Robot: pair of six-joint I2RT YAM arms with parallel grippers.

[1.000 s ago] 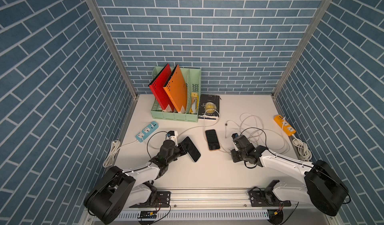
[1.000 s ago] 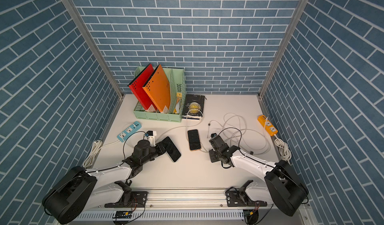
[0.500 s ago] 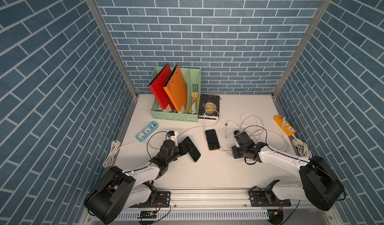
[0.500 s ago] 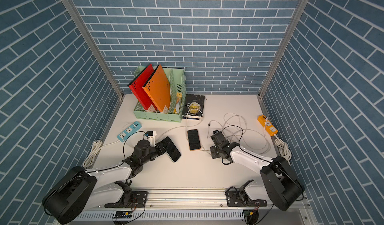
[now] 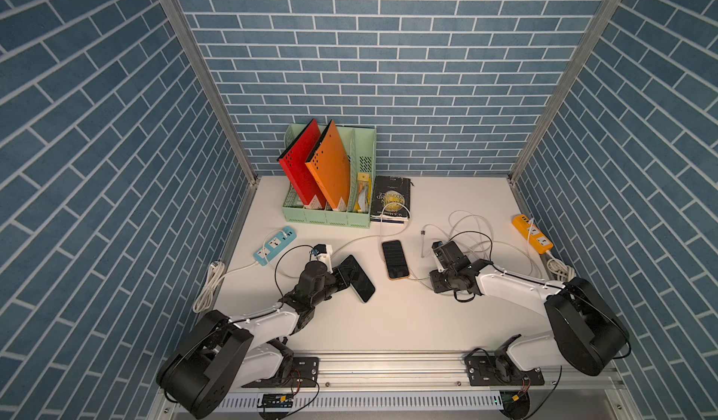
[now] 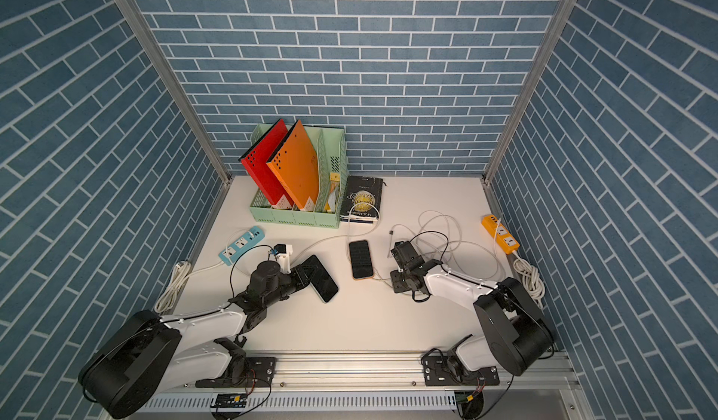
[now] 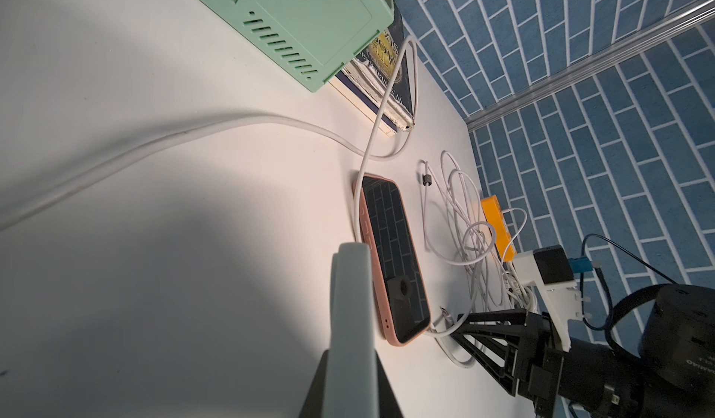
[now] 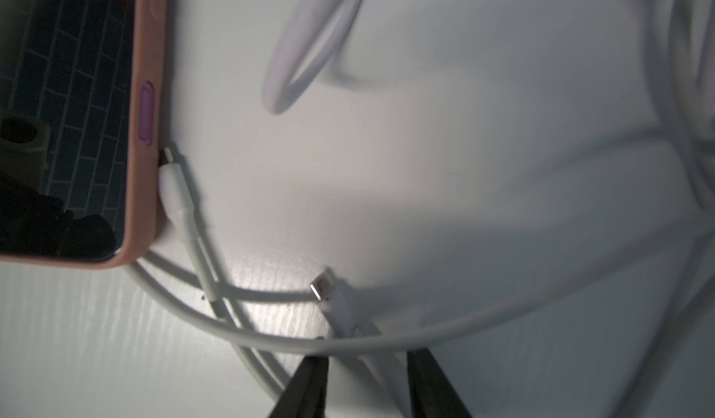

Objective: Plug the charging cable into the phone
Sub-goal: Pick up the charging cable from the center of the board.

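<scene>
Right hand (image 8: 363,362) looks released to me: its two black fingers (image 8: 309,385) stand apart, with the white charging cable (image 8: 381,369) running between them on the counter (image 8: 464,164). Just beyond the fingertips I see the cable's plug (image 8: 330,304) lying free, near the bottom corner of the pink-cased phone (image 8: 145,188) and not in it. A second white plug (image 8: 172,188) rests against that phone's side edge. Left hand (image 5: 345,277), well apart from the pink-cased phone, is clenched on a dark phone (image 5: 361,285), which I see tilted.

Dark phone (image 5: 359,280) held tilted; pink-cased phone (image 5: 395,259) flat, screen up; white charging cable plug (image 8: 334,304) loose near its corner.
</scene>
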